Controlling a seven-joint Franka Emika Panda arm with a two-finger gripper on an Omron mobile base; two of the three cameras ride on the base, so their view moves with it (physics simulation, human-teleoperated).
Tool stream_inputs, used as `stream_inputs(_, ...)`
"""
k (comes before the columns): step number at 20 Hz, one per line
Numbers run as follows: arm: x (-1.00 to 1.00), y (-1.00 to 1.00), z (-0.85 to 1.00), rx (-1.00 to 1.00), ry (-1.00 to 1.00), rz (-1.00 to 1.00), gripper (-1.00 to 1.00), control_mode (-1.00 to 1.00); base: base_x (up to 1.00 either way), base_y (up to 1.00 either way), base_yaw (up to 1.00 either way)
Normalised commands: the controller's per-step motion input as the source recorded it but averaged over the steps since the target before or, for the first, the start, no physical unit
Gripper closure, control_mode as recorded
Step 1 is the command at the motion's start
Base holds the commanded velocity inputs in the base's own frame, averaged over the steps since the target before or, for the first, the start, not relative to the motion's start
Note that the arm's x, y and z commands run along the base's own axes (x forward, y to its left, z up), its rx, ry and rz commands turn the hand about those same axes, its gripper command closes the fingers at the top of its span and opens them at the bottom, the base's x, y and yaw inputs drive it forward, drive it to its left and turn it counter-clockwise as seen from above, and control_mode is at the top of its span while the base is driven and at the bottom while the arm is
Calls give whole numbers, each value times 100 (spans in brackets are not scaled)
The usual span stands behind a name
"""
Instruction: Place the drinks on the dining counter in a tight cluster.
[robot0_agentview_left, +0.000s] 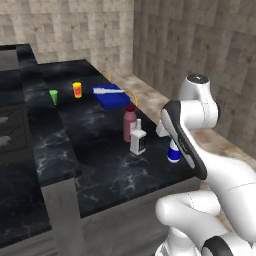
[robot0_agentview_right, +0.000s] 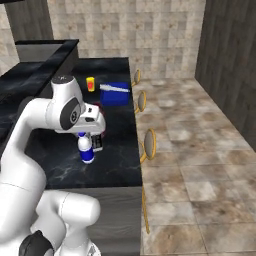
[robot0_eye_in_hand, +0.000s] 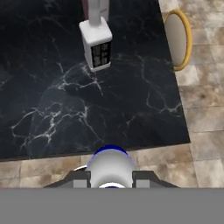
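Observation:
My gripper (robot0_eye_in_hand: 110, 179) is shut on the small white bottle with a blue label (robot0_eye_in_hand: 110, 165), holding it by its top near the right edge of the dining counter (robot0_agentview_left: 110, 167). That bottle (robot0_agentview_left: 174, 153) (robot0_agentview_right: 87, 150) stands upright under my hand (robot0_agentview_right: 86, 136); I cannot tell whether its base touches the counter. A short way to its left stand the square white bottle with a black label (robot0_agentview_left: 138, 141) (robot0_eye_in_hand: 97, 43) and, close behind it, the tall maroon-pink bottle (robot0_agentview_left: 129, 122). These two are nearly touching.
Farther back on the counter lie a blue tray with a white brush (robot0_agentview_left: 111, 96) (robot0_agentview_right: 115, 93), a green cup (robot0_agentview_left: 53, 96) and a yellow-orange cup (robot0_agentview_left: 77, 89). Yellow stools (robot0_agentview_right: 149, 142) (robot0_eye_in_hand: 177, 39) line the counter's right side. The stove counter (robot0_agentview_left: 10, 130) adjoins on the left.

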Motion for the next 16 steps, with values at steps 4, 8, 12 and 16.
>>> stream_inputs(4,57,1,-35,0,-6,-1,100,-100,0,0,0)
stream_inputs(8,37,3,-52,0,-9,-3,100,-100,0,0,0)
stream_inputs(12,32,3,-45,0,-5,-1,100,-100,0,0,0)
stream_inputs(16,9,5,-30,0,-1,0,100,-100,0,0,0)
